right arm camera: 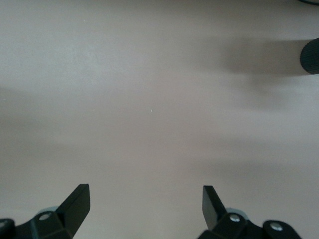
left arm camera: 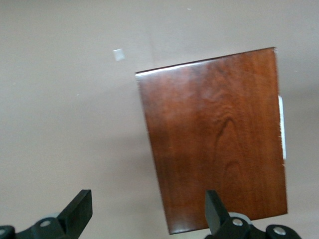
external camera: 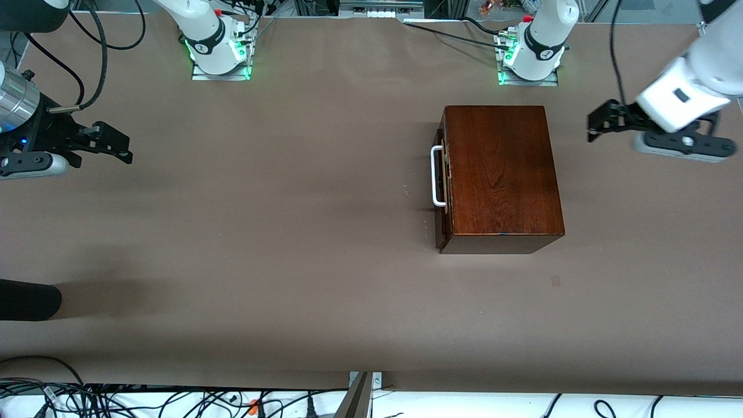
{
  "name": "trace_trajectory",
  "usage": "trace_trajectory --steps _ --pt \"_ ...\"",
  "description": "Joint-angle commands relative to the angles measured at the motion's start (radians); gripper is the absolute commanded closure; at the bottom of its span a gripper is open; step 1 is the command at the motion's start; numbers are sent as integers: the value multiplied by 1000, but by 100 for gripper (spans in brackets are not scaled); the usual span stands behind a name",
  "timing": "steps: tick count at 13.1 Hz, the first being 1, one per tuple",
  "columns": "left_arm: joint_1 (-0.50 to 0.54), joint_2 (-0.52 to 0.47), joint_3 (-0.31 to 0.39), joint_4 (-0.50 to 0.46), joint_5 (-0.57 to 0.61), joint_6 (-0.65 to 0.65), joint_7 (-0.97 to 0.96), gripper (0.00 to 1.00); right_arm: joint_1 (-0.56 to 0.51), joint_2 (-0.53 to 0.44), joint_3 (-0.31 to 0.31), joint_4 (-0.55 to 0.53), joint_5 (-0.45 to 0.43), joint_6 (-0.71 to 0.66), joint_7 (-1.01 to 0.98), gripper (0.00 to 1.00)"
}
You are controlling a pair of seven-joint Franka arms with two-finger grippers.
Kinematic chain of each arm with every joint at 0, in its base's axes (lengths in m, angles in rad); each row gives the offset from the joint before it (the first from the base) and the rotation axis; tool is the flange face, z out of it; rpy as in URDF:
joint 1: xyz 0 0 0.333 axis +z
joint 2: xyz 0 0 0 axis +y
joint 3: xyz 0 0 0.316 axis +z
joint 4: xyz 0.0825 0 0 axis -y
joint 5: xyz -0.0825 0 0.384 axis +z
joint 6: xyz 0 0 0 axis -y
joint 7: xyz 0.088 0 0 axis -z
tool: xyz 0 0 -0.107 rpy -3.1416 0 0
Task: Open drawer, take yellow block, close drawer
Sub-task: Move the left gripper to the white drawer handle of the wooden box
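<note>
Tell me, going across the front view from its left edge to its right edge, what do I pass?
right gripper held open over bare table → white handle of the shut drawer → wooden box → left gripper, open.

Both grippers raised — left gripper (external camera: 593,125), right gripper (external camera: 119,145) — jaws apart.

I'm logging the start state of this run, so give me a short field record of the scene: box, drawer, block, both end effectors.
box: dark polished wooden box on the brown table, toward the left arm's end
drawer: shut; white U-shaped bar handle faces the right arm's end
yellow block: not visible
left end effector: open, empty, in the air beside the box
right end effector: open, empty, over bare table at the right arm's end
task progress: drawer not yet opened
</note>
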Motion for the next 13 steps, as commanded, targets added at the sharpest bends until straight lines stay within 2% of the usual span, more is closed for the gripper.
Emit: trace_trajectory --steps 1,5,7,8,10,13 --pt "-9 56 -42 33 -48 -22 -27 0 -7 -4 -10 4 -8 -2 3 0" --pt "-21 131 -171 37 -59 2 -137 0 -7 -7 -13 3 -8 -10 18 0" --pt "-45 193 -242 37 -46 36 -238 0 -7 -6 -42 3 -8 -13 6 0" --pt "-76 222 -253 37 -45 65 -319 0 -7 -7 -48 3 -14 -13 6 0" --pt "-171 271 -250 37 -30 102 -470 0 5 -4 -45 7 -83 -13 20 0" --pt "-277 348 -251 34 114 174 -545 0 2 -12 -50 12 -109 -13 32 0"
